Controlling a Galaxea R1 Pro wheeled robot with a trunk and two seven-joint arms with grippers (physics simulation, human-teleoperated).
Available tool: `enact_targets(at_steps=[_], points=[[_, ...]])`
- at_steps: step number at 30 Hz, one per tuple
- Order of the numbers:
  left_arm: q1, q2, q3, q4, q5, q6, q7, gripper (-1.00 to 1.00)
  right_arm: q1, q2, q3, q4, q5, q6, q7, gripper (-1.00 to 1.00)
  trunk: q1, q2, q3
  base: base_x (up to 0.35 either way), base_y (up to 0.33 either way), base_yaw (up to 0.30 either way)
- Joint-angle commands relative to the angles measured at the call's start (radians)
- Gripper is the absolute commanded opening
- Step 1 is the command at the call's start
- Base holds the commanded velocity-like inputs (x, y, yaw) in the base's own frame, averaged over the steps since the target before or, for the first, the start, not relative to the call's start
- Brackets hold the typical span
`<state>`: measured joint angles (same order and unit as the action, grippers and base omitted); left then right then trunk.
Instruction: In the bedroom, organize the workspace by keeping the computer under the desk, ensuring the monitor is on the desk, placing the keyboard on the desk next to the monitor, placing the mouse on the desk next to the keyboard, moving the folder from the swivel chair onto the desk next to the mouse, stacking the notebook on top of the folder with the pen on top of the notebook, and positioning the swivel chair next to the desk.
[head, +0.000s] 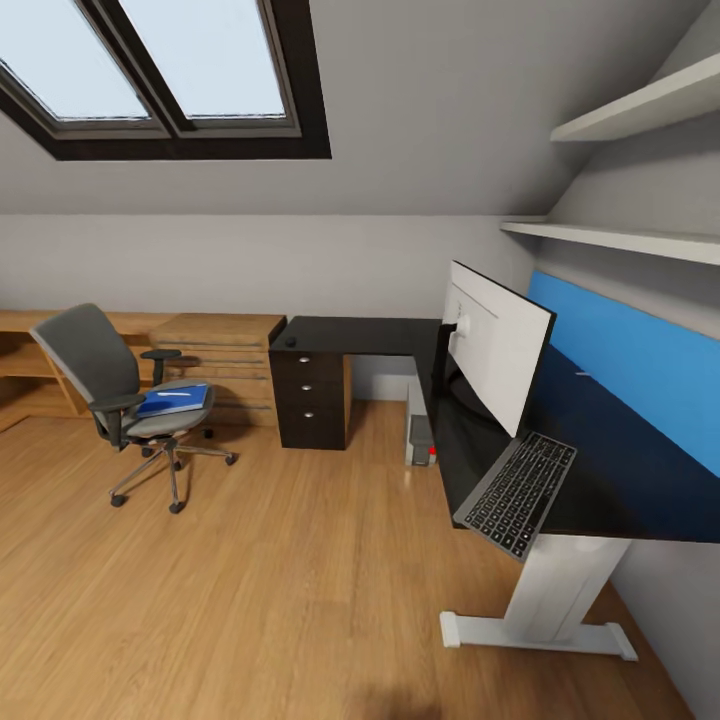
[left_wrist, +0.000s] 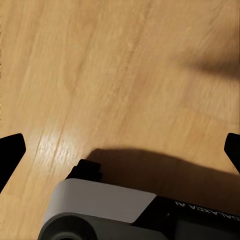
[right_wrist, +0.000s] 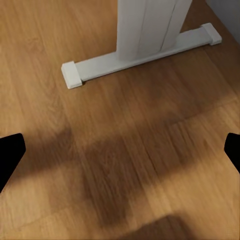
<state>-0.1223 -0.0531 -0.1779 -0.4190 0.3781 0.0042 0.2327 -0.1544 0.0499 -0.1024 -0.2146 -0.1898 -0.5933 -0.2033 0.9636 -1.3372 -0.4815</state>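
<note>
Left gripper (left_wrist: 120, 150) hangs over bare floor (left_wrist: 100, 75), jaws wide apart, holding nothing. Right gripper (right_wrist: 120, 150) too, spread open near the desk's white foot (right_wrist: 135, 57). Up on the desk (head: 620, 470), the keyboard (head: 518, 492) sits at the near edge, monitor (head: 495, 345) just behind it. Under the desk, the computer (head: 419, 430). Farther left, the chair (head: 120, 395) stands well apart, folder (head: 173, 400) on its seat.
</note>
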Motion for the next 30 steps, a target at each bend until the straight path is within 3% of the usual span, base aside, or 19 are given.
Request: enact_targets(at_steps=[1, 18, 27, 30], points=[[0.000, 0.001, -0.008, -0.001, 0.008, 0.000, 0.009, 1.00, -0.001, 0.001, -0.005, 0.001, 0.000, -0.003, 0.002, 1.00, 0.004, -0.008, -0.004, 0.000, 0.000, 0.000], [0.000, 0.001, -0.007, -0.001, 0.010, 0.002, 0.012, 1.00, -0.001, 0.001, -0.004, 0.001, 0.001, -0.010, 0.002, 1.00, 0.069, -0.127, -0.058, 0.000, 0.000, 0.000], [0.000, 0.001, -0.006, -0.001, 0.011, 0.002, 0.013, 1.00, -0.001, 0.025, -0.006, 0.022, 0.001, -0.246, 0.002, 1.00, 0.104, -0.190, -0.086, 0.000, 0.000, 0.000], [0.000, 0.001, -0.006, -0.001, 0.011, 0.002, 0.013, 1.00, -0.001, 0.032, -0.006, 0.031, 0.001, -0.290, 0.001, 1.00, 0.115, -0.211, -0.095, 0.000, 0.000, 0.000]])
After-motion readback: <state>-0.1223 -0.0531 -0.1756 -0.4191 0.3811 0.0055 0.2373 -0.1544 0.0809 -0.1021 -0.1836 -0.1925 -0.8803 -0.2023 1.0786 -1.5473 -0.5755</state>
